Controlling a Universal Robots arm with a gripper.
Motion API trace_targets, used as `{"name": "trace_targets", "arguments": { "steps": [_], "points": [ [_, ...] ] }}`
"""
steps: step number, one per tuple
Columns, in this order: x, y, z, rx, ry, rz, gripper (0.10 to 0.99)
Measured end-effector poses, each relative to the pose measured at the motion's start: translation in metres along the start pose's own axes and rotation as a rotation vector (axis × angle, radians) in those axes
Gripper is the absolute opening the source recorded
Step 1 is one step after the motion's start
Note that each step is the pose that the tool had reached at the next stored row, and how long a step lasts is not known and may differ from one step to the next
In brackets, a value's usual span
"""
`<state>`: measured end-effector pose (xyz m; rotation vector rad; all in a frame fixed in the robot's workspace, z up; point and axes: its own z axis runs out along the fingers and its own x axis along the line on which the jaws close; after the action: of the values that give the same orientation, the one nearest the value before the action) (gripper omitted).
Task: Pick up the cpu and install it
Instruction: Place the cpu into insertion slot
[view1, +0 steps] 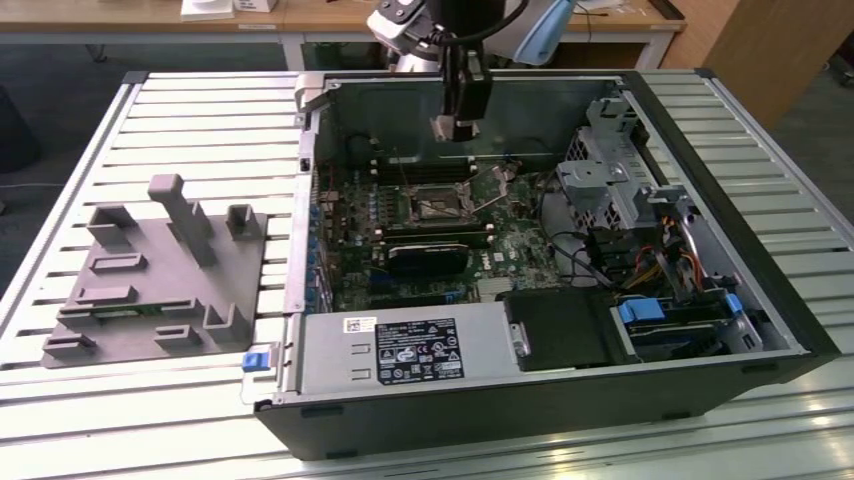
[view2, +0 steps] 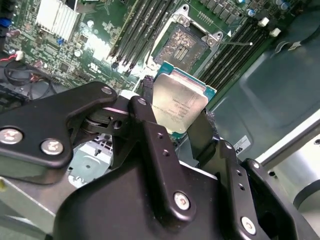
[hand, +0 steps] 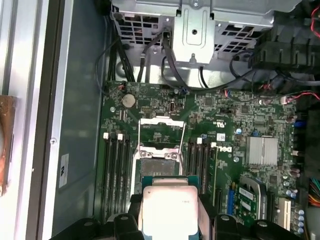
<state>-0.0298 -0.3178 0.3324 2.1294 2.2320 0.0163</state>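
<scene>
Clamping the cpu (view2: 177, 102) by two opposite edges in the clenched claw (view2: 175, 114), silver lid turned toward the camera in the second wrist view. Holding it clear above the green board (hand: 250, 110), not touching. Hanging near the metal-framed socket (hand: 156, 150) but apart from it in both wrist views. Noting the socket's contact field bare and dull. Losing one edge of the chip behind the claw's black body in the first wrist view. Finding the finger pads (view2: 142, 107) mostly masked by the chip and the black linkage. Unable to make out the marks on the lid. Showing in the upper middle of the exterior view as a dark claw hanging inside the open computer case (view1: 534, 400), with the chip too small to tell there. Spotting a grey studded tray (view1: 147, 290) at the exterior view's left on the slatted surface (view1: 200, 110), well apart from the case.
</scene>
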Motion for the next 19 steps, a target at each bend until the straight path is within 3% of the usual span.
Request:
{"name": "trace_targets", "arguments": {
  "steps": [19],
  "points": [
    [0.0059,-0.0013,0.0313,0.005,-0.002,0.043,0.529]
  ]
}}
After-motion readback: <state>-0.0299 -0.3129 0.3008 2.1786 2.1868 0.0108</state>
